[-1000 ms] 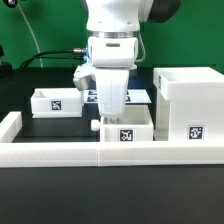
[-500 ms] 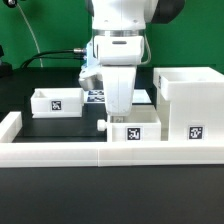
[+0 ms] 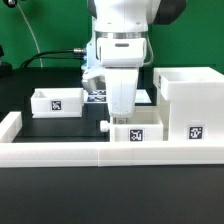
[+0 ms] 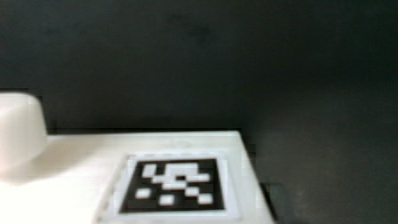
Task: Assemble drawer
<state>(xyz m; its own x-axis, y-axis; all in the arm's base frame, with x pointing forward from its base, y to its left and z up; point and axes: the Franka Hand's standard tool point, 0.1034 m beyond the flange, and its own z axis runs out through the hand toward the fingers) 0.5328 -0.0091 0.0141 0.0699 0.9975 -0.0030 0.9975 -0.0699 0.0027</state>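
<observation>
My gripper (image 3: 122,108) reaches down into a small open-top white tray (image 3: 138,133) with a square tag on its front and a round knob (image 3: 104,127) at its left end. The fingertips are hidden behind the tray wall, and the tray moves along with them. The tray sits against the rail, just left of the large white housing (image 3: 190,105), which carries a tag low on its front. A second tagged tray (image 3: 57,101) rests further left. In the wrist view I see only the tray's tag (image 4: 175,185) and a white rounded part (image 4: 18,135); no fingers show.
A long low white border rail (image 3: 60,153) runs along the front with a raised end at the exterior view's left (image 3: 10,125). The marker board (image 3: 96,96) lies flat behind the arm. A black cable (image 3: 45,58) curves across the back.
The gripper and the tray have slid toward the exterior view's right along the rail, closing most of the gap to the housing. The other tray and the housing have not moved.
</observation>
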